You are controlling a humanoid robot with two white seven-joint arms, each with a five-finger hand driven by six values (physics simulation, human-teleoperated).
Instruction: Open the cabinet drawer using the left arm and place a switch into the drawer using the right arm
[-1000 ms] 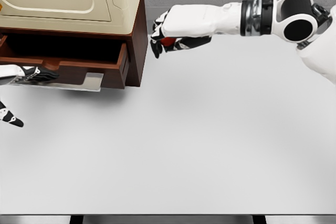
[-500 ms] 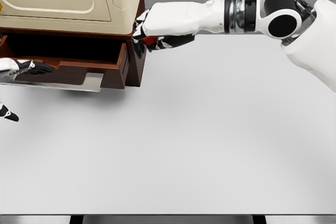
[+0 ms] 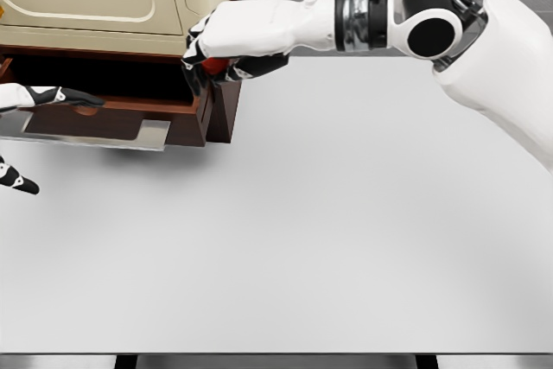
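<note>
A brown wooden cabinet point(image 3: 226, 101) with a cream top stands at the upper left, its drawer point(image 3: 130, 110) pulled out toward me. My right hand point(image 3: 207, 62) hovers over the drawer's right front corner, fingers curled around a small red switch point(image 3: 212, 64) that peeks out from under the palm. My left hand point(image 3: 43, 97) lies at the left edge on the drawer's front rim, fingers stretched flat along it; one black-tipped finger point(image 3: 22, 183) hangs lower, off the drawer.
A metal handle plate point(image 3: 95, 136) sticks out under the drawer front. The white table point(image 3: 328, 231) spreads across the rest of the view, its front edge at the bottom.
My right hand has carried the red switch leftward, from beside the cabinet to above the drawer's right corner. The left hand has shifted slightly on the drawer front.
</note>
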